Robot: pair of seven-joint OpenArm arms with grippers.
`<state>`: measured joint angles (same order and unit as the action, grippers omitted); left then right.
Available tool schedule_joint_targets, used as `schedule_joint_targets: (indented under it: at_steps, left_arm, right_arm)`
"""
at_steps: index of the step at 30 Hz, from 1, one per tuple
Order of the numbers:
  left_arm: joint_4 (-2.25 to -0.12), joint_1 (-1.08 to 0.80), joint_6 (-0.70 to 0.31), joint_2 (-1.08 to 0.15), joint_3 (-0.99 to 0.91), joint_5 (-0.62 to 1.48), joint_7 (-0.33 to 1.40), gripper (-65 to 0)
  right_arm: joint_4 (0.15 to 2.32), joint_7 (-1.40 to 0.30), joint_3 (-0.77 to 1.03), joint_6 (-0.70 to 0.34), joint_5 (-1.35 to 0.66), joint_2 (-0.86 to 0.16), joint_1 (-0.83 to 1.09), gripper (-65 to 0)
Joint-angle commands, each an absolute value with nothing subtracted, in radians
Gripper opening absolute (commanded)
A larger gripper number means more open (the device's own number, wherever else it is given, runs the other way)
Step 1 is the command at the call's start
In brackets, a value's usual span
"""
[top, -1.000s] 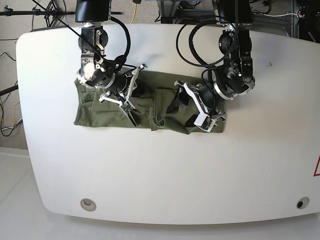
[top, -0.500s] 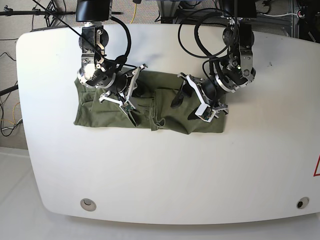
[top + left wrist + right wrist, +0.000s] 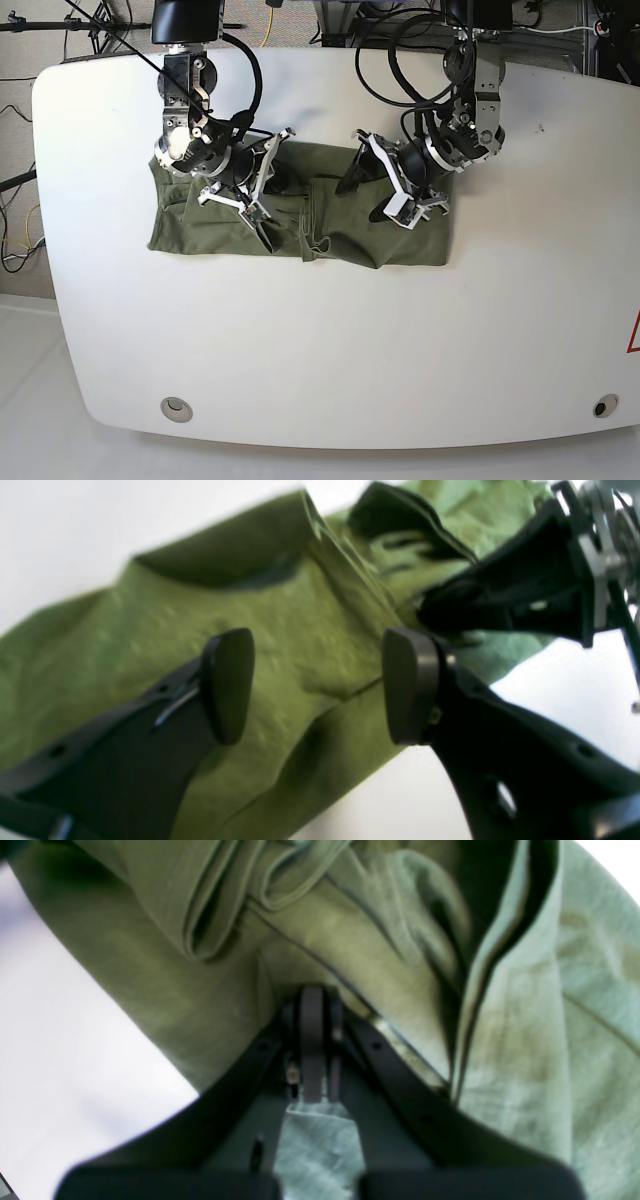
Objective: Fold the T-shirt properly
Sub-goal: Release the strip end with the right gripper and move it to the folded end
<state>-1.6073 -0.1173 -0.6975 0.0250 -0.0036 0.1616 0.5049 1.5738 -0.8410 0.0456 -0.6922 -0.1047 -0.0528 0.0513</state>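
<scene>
A white worktop carries the shirt, an olive band partly folded, lying across its far half; the left gripper hangs above the shirt's right part, fingers wide with nothing between them; the right gripper sits at a crease near the middle, fingers pressed together on a pinch of shirt cloth.

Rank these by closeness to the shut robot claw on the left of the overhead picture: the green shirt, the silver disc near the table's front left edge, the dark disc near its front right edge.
1. The T-shirt: directly under the right gripper, whose jaws are shut on a fold.
2. The silver disc: front left of the table, well below.
3. The dark disc: front right, farthest.
</scene>
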Motion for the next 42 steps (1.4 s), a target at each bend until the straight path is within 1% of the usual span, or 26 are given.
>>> schedule_joint_targets:
  at_steps: [1,8,12,14,16,18,20,22,24,26,32,36,42]
  left_arm:
    - [-1.629,-0.092,-0.698,0.012,-0.012,0.192,0.486,-25.7]
    - [-1.618,-0.083,-0.698,-0.006,-0.012,0.212,0.504,-25.6]
    - [-1.622,-0.087,-0.698,-0.016,-0.011,0.193,0.474,-27.3]
    - [-1.62,-0.086,-0.698,-0.019,-0.012,0.189,0.459,-29.4]
    - [-1.619,-0.086,-0.698,-0.023,-0.013,0.188,0.444,-33.1]
    - [-1.617,-0.087,-0.698,-0.03,-0.016,0.183,0.437,-38.6]
    - [-1.612,-0.093,-0.698,-0.055,-0.025,0.187,0.432,-56.9]
    - [-1.603,-0.092,-0.698,-0.063,-0.029,0.18,0.428,-60.8]
    - [-1.589,-0.092,-0.698,-0.068,-0.03,0.175,0.414,-62.8]
    - [-1.57,-0.094,-0.698,-0.075,-0.03,0.166,0.395,-63.5]
    - [-1.482,-0.095,-0.698,-0.087,-0.028,0.133,0.314,-63.0]
    - [-1.442,-0.097,-0.698,-0.088,-0.028,0.118,0.279,-59.9]
    - [-1.434,-0.096,-0.698,-0.085,-0.034,0.094,0.279,-56.4]
  right_arm:
    - [1.569,-0.879,0.041,-0.698,-0.086,-0.053,0.051,-65.0]
    - [1.569,-0.878,0.041,-0.698,-0.088,-0.052,0.051,-65.0]
    - [1.57,-0.876,0.041,-0.698,-0.084,-0.052,0.052,-65.0]
    - [1.57,-0.876,0.041,-0.698,-0.084,-0.051,0.051,-65.0]
    - [1.569,-0.877,0.04,-0.698,-0.083,-0.05,0.052,-65.0]
    - [1.569,-0.879,0.041,-0.698,-0.081,-0.049,0.053,-65.0]
    - [1.56,-0.882,0.041,-0.698,-0.072,-0.048,0.054,-65.0]
    - [1.56,-0.885,0.041,-0.698,-0.067,-0.048,0.053,-65.0]
    - [1.558,-0.886,0.042,-0.698,-0.063,-0.048,0.054,-65.0]
    - [1.557,-0.887,0.041,-0.698,-0.056,-0.046,0.054,-65.0]
    - [1.561,-0.896,0.044,-0.698,-0.052,-0.046,0.058,-65.0]
    - [1.561,-0.896,0.046,-0.698,-0.047,-0.045,0.059,-65.0]
    - [1.55,-0.913,0.048,-0.698,-0.042,-0.05,0.062,-64.9]
